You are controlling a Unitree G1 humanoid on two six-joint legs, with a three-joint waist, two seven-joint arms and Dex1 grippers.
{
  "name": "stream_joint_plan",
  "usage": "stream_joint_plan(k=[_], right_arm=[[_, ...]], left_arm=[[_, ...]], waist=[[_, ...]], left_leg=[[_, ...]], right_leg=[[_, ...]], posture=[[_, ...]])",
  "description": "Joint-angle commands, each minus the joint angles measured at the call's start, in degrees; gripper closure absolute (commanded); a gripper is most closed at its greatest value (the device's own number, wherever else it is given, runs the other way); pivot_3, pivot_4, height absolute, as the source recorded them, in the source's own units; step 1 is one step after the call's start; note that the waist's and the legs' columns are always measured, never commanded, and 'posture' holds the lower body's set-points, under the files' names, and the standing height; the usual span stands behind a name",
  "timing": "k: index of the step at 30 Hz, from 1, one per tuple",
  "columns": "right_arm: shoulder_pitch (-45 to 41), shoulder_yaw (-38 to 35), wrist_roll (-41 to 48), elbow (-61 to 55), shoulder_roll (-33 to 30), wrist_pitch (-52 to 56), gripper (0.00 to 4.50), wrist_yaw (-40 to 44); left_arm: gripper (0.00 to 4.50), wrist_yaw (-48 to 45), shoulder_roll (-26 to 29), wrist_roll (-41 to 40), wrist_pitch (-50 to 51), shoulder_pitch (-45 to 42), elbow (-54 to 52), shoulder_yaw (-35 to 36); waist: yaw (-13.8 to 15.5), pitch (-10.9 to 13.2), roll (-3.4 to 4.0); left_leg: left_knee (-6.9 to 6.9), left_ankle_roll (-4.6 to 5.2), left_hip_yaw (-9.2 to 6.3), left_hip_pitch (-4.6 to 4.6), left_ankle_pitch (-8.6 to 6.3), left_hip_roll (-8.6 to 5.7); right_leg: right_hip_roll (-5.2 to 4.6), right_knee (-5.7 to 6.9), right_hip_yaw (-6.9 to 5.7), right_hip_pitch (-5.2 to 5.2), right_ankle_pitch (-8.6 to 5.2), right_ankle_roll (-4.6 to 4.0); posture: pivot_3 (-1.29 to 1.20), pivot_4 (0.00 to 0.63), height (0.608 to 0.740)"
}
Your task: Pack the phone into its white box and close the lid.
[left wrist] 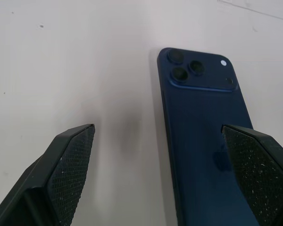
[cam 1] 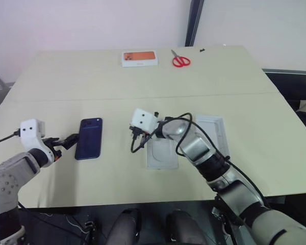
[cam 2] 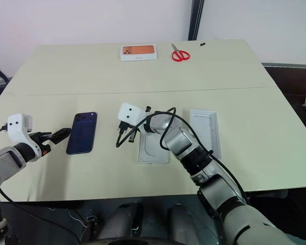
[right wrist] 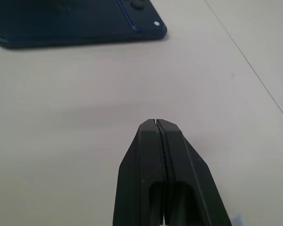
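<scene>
The phone (cam 1: 89, 138) lies flat, glossy back up, on the table (cam 1: 66, 87), camera cluster toward twelve o'clock. At its nine o'clock the left gripper (cam 1: 69, 141) is just beside it, fingers spread wide, empty. At its three o'clock the right gripper (right wrist: 155, 123), fingers pressed together, holds nothing. Further toward three o'clock, the white box (cam 1: 160, 153) and the lid (cam 1: 214, 130) lie side by side.

Head views overhead; wrist views near table (cam 1: 143, 87)
</scene>
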Motion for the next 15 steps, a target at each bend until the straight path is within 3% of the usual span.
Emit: stream_joint_plan(k=[1,3,4,6,9,15], right_arm=[[1.7,-4.6,5.2,-10.2,-5.1,1.4,4.45,6.6],[3.4,-6.8,8.6,-14.2,-8.7,3.4,4.45,10.2],[4.9,-7.7,10.4,-16.6,-11.2,3.6,4.21,12.6],[8.2,-8.6,13.1,-21.0,-16.1,3.0,3.62,17.1],[14.3,-9.0,15.4,-26.0,-23.4,1.7,2.12,22.1],[20.8,-6.3,13.5,-28.6,-29.0,0.0,2.12,23.2]], left_arm=[[0.0,-1.2,1.0,-0.4,-0.5,0.5,-2.5,0.8],[0.0,-3.6,2.0,0.7,-3.0,2.7,-5.2,-0.8],[0.0,-5.9,2.6,1.8,-6.0,4.3,-7.4,-1.9],[0.0,-10.6,3.6,3.7,-11.6,7.7,-11.5,-4.2],[0.0,-18.4,5.4,7.8,-21.2,13.2,-17.5,-9.4],[0.0,-27.7,8.8,14.0,-30.8,18.9,-21.0,-18.5]], waist=[[0.1,0.0,0.0],[0.0,0.0,0.0],[0.0,0.0,0.0],[0.1,0.0,0.0],[0.2,0.0,0.01],[0.0,0.0,0.04]], left_leg=[[0.0,0.01,0.0,0.0,-0.01,0.0],[-0.01,0.04,0.0,-0.01,-0.03,0.0],[-0.01,0.08,0.0,-0.01,-0.05,0.0],[-0.05,0.18,0.0,-0.01,-0.11,0.01],[-0.08,0.23,0.0,0.0,-0.15,0.01],[-0.15,0.31,0.02,0.02,-0.2,0.04]], right_leg=[[0.0,-0.01,0.0,0.02,0.0,0.0],[0.0,-0.03,0.01,0.15,0.0,0.0],[-0.01,-0.03,0.01,0.18,0.0,0.0],[-0.01,-0.07,0.02,0.18,0.0,0.0],[-0.04,-0.21,0.03,0.25,0.0,-0.01],[-0.07,-0.25,0.04,0.28,0.02,-0.1]], posture=[[0.0,0.15,0.74],[0.0,0.15,0.74],[0.0,0.15,0.74],[0.0,0.15,0.74],[0.0,0.15,0.74],[0.0,0.15,0.74]])
